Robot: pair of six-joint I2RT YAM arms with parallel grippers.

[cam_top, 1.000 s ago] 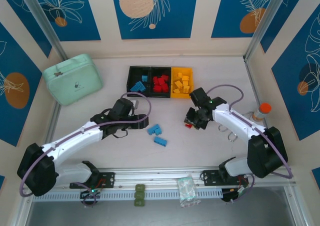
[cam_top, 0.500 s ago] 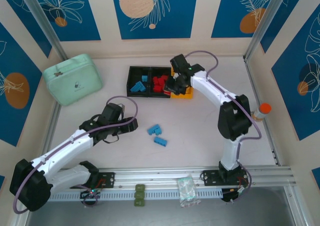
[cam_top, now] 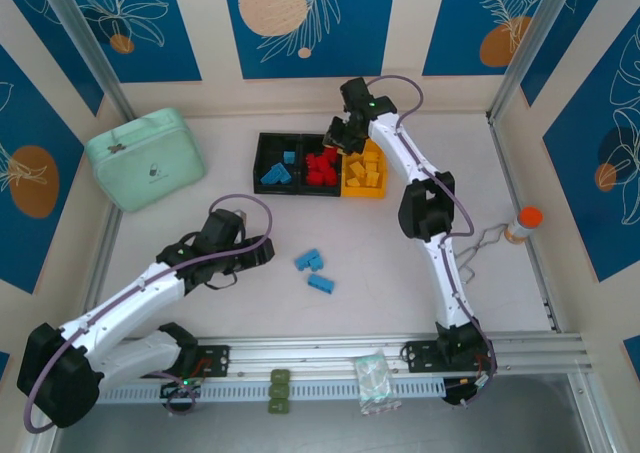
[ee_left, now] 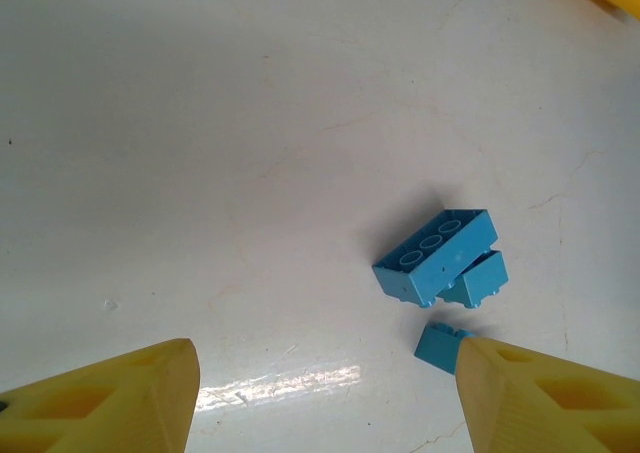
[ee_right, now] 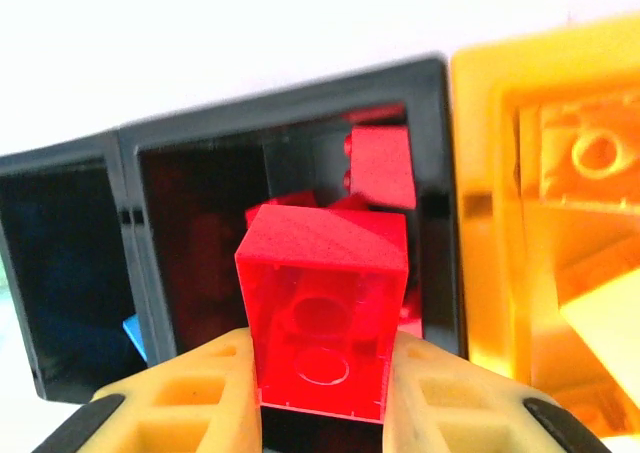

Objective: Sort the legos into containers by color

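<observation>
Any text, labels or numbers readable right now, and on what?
No text can be read.
Mint-green case: small dark mark on the lid, too small to read.
Red brick, blue bricks, bins: no lettering visible.

Site is reading as a robotics lab test cell, not a home or shop. Two white arms, left arm (cam_top: 140,291) and right arm (cam_top: 448,273), are sitting bolted to a slotted aluminium rail (cam_top: 330,351) running along the near edge of a white counter (cam_top: 380,263). Purple cables (cam_top: 392,77) are looping off the arm joints. Bare aluminium posts (cam_top: 87,48) are standing at the back corners, framing the cell. Walls are closing in three sides, wearing printed blue panels (cam_top: 305,23) with leaf and orange-disc patterns. Small props are lying about: joined containers (cam_top: 303,159) holding coloured legos (cam_top: 320,167), a mint-green case (cam_top: 148,158), an orange-capped bottle (cam_top: 520,225).
</observation>
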